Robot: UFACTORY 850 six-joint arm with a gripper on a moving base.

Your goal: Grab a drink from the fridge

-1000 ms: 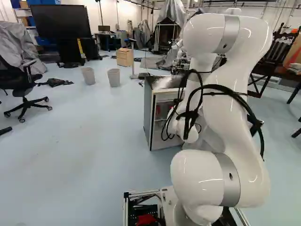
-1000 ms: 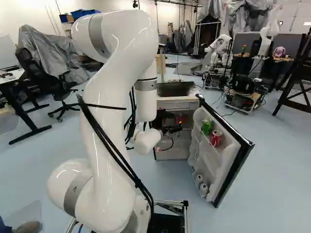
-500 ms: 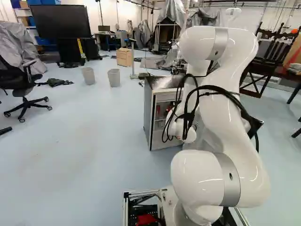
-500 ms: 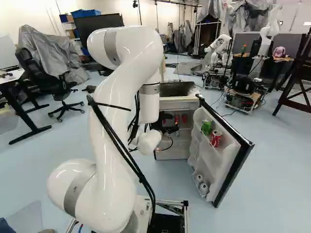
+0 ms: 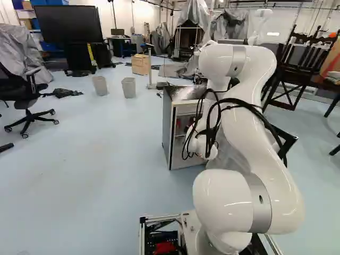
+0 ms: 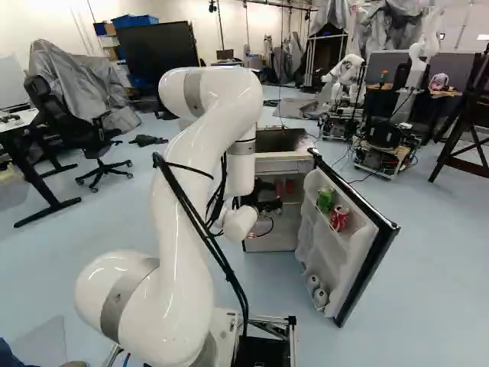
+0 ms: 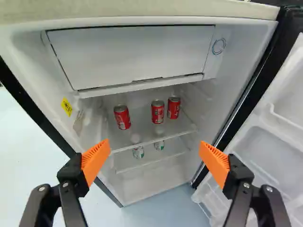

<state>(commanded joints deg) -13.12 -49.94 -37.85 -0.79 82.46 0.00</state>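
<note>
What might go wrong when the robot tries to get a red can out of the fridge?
The jaws are spread wide, so one side might bump the fridge wall or the open door going in. Two red cans stand close together, so grabbing one might tip the other. Going in too high might hit the white compartment.

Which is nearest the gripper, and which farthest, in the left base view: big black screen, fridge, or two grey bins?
1. Fridge: just ahead of the gripper.
2. Right grey bin: left of the fridge.
3. Left grey bin: farther left.
4. Black screen: far back left.
</note>
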